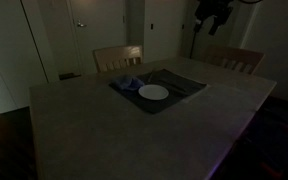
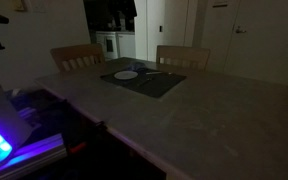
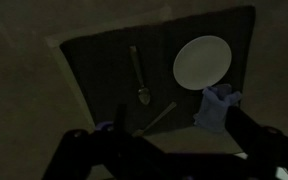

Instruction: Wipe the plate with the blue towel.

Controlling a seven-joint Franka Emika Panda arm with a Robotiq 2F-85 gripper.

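Fingers (image 3: 80, 156) are being shown wide apart, empty, in the wrist view, above the towel (image 3: 217, 108) beside the plate (image 3: 201, 60). In an exterior view the gripper (image 1: 212, 20) is being held high; in an exterior view the plate (image 2: 126, 74) is lying on the mat (image 2: 160, 84). Approach step, seemingly: descent onto the towel is being called for.

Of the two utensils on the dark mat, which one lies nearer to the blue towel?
The slanted utensil, low in the wrist view, with one end pointing toward the blue towel. The straight utensil lies higher on the mat, farther from it.
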